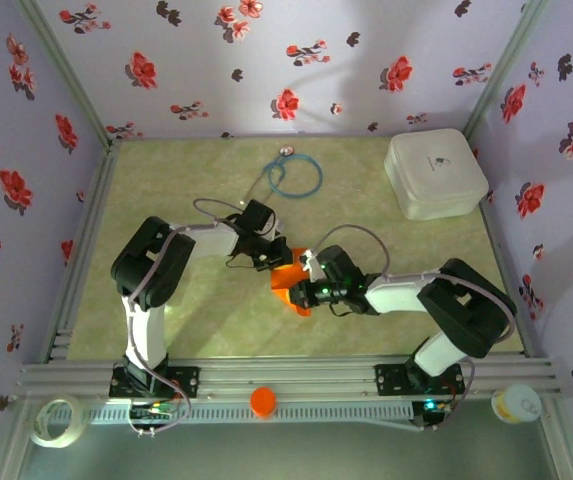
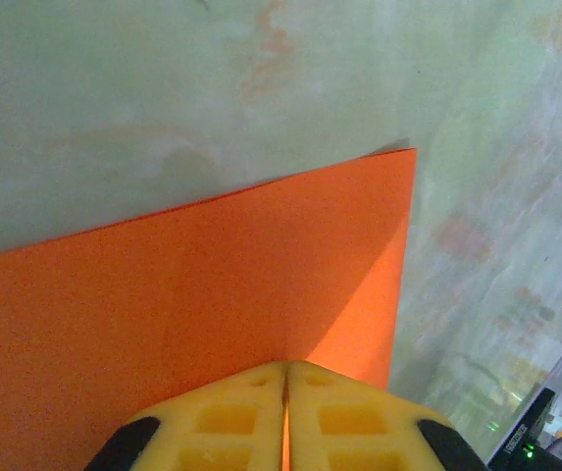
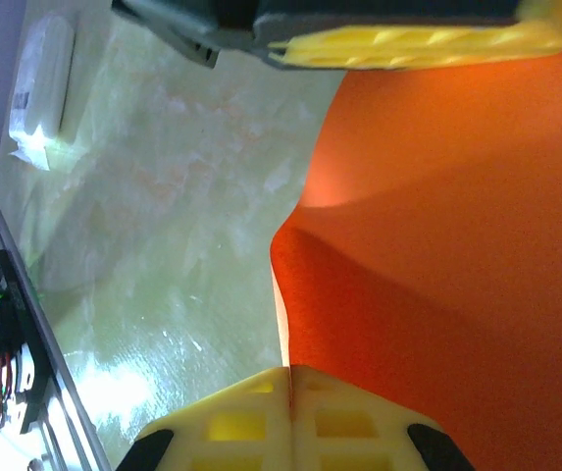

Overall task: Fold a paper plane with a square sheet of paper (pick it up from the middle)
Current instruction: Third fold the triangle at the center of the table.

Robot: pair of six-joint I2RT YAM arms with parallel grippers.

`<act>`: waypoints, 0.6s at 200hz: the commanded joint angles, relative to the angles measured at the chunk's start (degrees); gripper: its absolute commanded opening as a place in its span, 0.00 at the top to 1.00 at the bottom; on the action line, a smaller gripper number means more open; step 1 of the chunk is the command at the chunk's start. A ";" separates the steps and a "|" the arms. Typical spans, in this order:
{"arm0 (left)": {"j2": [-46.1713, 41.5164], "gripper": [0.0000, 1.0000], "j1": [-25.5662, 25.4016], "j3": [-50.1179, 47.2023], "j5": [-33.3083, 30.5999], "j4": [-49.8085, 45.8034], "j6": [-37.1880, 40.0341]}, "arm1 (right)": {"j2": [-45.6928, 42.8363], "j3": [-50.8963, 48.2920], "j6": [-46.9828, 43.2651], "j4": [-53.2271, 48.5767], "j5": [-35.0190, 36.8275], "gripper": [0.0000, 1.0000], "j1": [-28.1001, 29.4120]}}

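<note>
Left arm [image 1: 153, 268] and right arm [image 1: 458, 303]: same build. Bulky glossy black joint housings with smooth white links between them. Each stands on a black block: left base [image 1: 146, 380], right base [image 1: 418, 378]. Thin grey cable [image 1: 213, 204] loops off the left forearm, and a matching cable [image 1: 364, 234] off the right. Small green lights [image 1: 323, 291] glow near the right wrist. Left tool [image 2: 285, 392] and right tool [image 3: 290, 392]: yellow plastic fingers [image 2: 224, 420] moulded with square recesses, black mounts behind.
</note>
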 commanded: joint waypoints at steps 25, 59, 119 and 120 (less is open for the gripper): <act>2.15 0.91 -0.31 -0.47 -2.81 -4.37 1.87 | -0.79 0.30 0.77 -4.70 4.24 0.97 -2.07; 1.79 0.91 -0.27 -1.01 -2.80 -3.57 1.56 | -1.14 2.03 -0.25 -9.34 8.66 0.97 -2.08; 1.56 0.90 -0.25 -1.76 -2.77 -2.42 0.78 | -1.49 3.93 -1.52 -12.60 8.85 0.97 -2.08; 1.55 0.90 -0.23 -1.76 -2.75 -2.42 0.82 | -1.52 3.98 -1.56 -12.61 8.90 0.97 -2.08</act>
